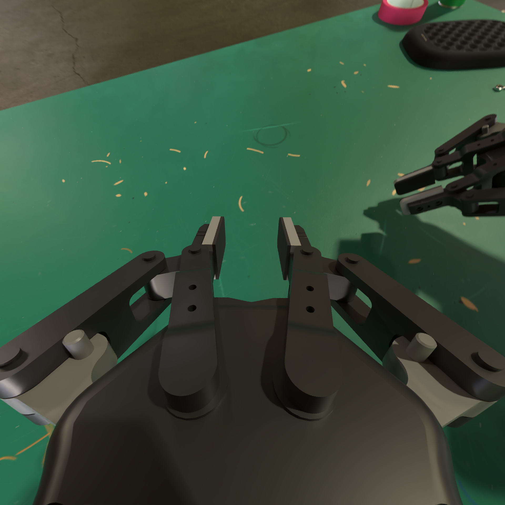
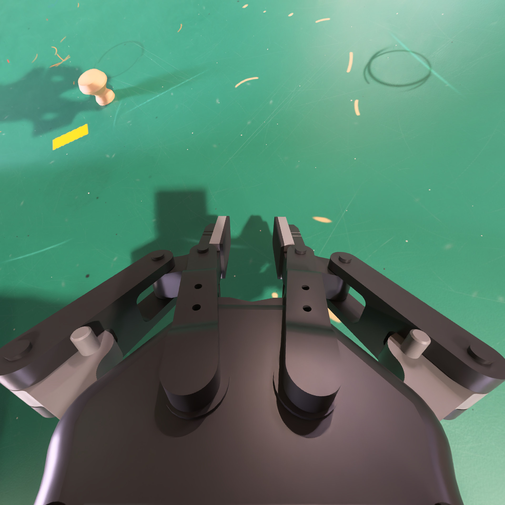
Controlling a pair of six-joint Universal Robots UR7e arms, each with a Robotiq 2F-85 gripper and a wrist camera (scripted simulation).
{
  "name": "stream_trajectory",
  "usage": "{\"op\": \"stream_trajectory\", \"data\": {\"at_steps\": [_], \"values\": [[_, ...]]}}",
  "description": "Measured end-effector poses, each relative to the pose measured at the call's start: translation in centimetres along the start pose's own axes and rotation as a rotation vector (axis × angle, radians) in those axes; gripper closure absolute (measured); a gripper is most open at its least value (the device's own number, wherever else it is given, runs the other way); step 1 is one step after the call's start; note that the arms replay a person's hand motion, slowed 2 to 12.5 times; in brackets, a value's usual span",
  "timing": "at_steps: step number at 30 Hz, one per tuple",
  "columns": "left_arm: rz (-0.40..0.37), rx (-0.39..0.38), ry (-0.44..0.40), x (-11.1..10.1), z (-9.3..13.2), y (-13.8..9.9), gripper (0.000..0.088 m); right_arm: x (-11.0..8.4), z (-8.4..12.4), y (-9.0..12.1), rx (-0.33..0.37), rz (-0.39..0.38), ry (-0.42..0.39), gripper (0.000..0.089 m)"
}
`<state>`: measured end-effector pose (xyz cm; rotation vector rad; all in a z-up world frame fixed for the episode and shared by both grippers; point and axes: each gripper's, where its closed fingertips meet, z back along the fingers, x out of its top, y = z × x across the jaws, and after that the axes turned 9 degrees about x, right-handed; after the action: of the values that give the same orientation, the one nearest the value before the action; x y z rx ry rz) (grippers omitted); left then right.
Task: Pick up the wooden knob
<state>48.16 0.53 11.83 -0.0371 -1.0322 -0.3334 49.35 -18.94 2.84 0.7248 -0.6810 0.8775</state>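
The wooden knob point(image 2: 95, 86), pale and mushroom-shaped, stands upright on the green table point(image 2: 273, 150) at the upper left of the right wrist view. My right gripper point(image 2: 251, 221) is open and empty, above the table, well to the right of and nearer than the knob. My left gripper point(image 1: 251, 222) is open and empty over bare green table point(image 1: 191, 109). The knob does not show in the left wrist view. The right gripper also shows at the right edge of the left wrist view point(image 1: 401, 195).
A yellow strip point(image 2: 70, 136) lies on the table just nearer than the knob. A black perforated pad point(image 1: 459, 43), a pink tape roll point(image 1: 401, 11) and a green object point(image 1: 451, 2) sit at the far right. The table's far edge point(image 1: 164, 67) meets a brown floor. Wood shavings are scattered about.
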Motion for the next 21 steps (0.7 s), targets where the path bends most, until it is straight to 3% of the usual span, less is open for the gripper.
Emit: {"op": "stream_trajectory", "data": {"at_steps": [5, 9, 15, 21], "values": [[-0.037, -0.055, 0.068, -1.8, 1.6, 2.7, 0.0508, -0.3, -0.1, -0.1, 0.004, -0.017, 0.011, 0.0609], [-0.074, -0.049, 0.083, -3.7, 1.9, 5.0, 0.0504, -0.3, 0.0, 0.0, 0.010, -0.025, 0.008, 0.0610], [-0.133, -0.170, 0.186, -7.7, 1.7, 5.1, 0.0450, -0.1, 0.0, 0.0, 0.007, -0.017, 0.001, 0.0611], [-0.218, -0.137, 0.200, -9.7, 0.5, 5.4, 0.0395, -0.1, -0.1, 0.2, 0.011, -0.026, -0.001, 0.0611]]}}
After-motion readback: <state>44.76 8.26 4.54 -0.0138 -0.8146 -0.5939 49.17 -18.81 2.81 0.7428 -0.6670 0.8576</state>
